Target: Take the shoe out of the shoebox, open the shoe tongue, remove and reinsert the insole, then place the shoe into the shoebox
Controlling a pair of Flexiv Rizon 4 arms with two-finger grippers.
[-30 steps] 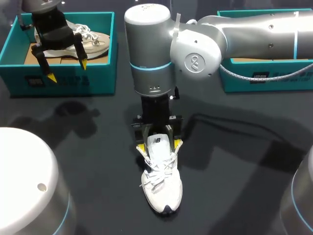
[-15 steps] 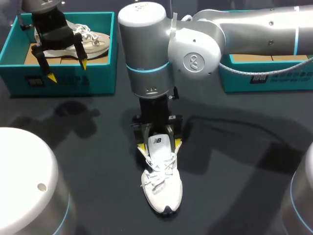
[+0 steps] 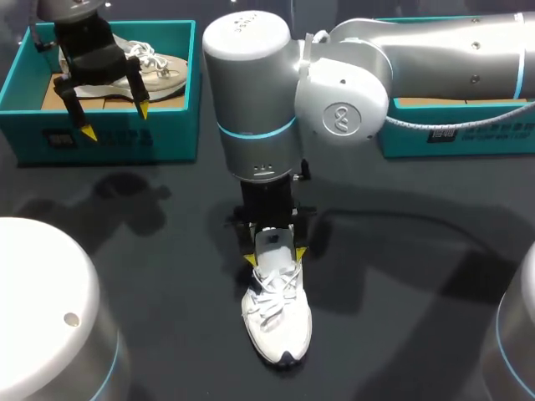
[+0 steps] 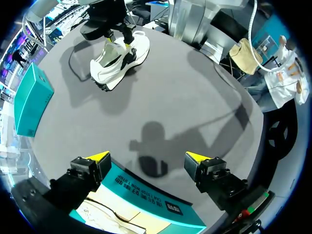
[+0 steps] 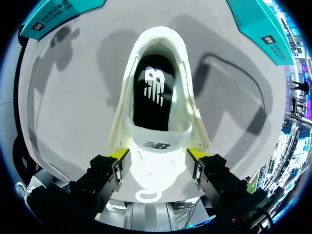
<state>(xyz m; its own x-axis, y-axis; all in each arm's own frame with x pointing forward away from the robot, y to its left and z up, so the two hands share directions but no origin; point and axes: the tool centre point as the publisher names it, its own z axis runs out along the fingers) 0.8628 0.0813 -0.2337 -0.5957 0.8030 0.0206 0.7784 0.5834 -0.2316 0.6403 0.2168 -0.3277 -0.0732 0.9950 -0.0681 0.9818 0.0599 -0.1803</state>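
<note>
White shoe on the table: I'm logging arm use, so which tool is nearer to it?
Right. The right tool is at the tongue of the white shoe; the left tool hangs over the teal shoebox.

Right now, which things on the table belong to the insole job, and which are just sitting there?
In the job: white shoe, its tongue, black insole, right gripper at the tongue, right shoebox (probably its box).
Lying about: left shoebox, beige shoe inside it, left gripper open above it.
</note>
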